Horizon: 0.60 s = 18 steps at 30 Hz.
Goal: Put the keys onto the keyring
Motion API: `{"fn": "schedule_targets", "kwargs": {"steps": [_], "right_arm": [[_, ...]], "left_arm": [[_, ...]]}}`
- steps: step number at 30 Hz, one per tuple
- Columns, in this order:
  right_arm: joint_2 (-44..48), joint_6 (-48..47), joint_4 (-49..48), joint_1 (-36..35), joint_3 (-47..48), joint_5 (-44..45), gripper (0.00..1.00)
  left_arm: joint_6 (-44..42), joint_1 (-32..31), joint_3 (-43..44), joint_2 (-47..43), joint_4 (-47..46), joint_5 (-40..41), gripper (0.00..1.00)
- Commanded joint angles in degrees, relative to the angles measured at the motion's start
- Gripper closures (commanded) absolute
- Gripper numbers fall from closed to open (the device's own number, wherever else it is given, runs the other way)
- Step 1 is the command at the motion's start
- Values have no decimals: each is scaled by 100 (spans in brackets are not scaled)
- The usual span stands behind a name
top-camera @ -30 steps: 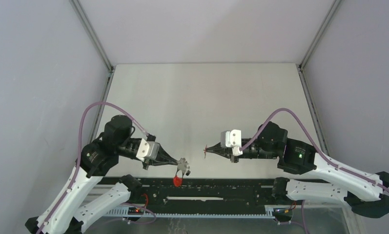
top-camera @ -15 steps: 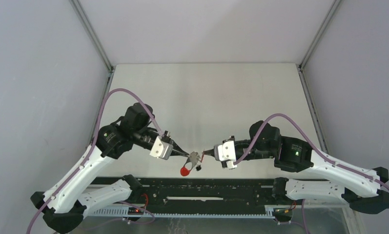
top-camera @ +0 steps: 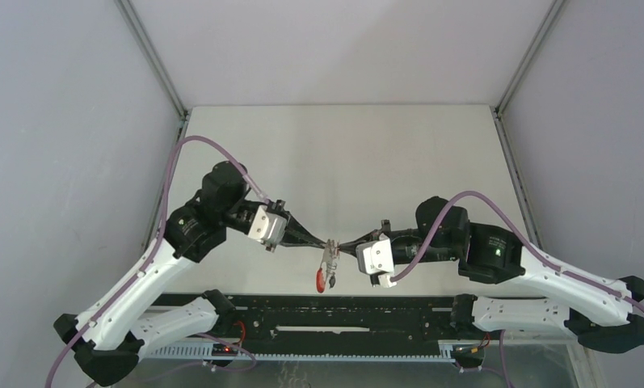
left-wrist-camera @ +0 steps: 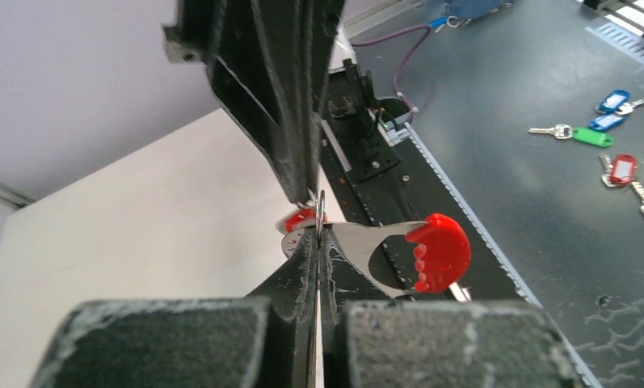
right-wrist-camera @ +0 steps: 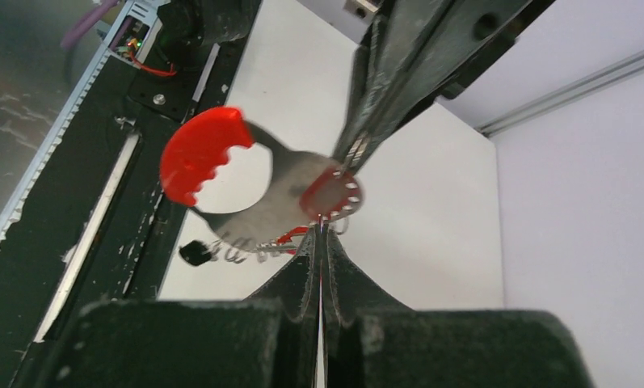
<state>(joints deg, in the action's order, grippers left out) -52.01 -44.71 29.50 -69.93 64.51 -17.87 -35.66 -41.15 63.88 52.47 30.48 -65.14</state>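
Note:
My left gripper [top-camera: 326, 242] is shut on the silver-grey plate of the keyring [left-wrist-camera: 359, 241], which hangs in the air with its red arc [left-wrist-camera: 437, 252] lowest. Tip to tip with it, my right gripper [top-camera: 340, 245] is shut on a thin sliver that shows red between its fingers, most likely the key with the red tag [right-wrist-camera: 331, 194]. That tag lies against the holed round end of the keyring [right-wrist-camera: 286, 174]. A black-headed key [right-wrist-camera: 193, 253] dangles from the row of small metal loops. In each wrist view the other arm's fingers reach in from above.
The black rail [top-camera: 367, 311] runs along the table's near edge, just below the hanging keyring [top-camera: 321, 280]. Grey walls enclose the white table [top-camera: 343, 153]. In the left wrist view, spare keys with blue, green and red tags [left-wrist-camera: 617, 137] lie on the dark floor beyond the table.
My left arm has swung inward and the arms' tips have met in the middle. The keyring has travelled right and away from the rail with my left gripper, and the red tag now touches it.

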Motion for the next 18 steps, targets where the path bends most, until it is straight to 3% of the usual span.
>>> {"fn": "schedule_targets", "kwargs": {"steps": [1, 10, 18], "right_arm": [[1, -311, 100, -73, 384, 160, 100], [-44, -491, 465, -108, 605, 126, 100], [-141, -658, 434, -229, 607, 270, 100]], "left_arm": [[488, -42, -346, -99, -344, -322, 100], [1890, -41, -933, -281, -1843, -297, 100], [1931, -38, -931, -231, -1995, -315, 100]]}}
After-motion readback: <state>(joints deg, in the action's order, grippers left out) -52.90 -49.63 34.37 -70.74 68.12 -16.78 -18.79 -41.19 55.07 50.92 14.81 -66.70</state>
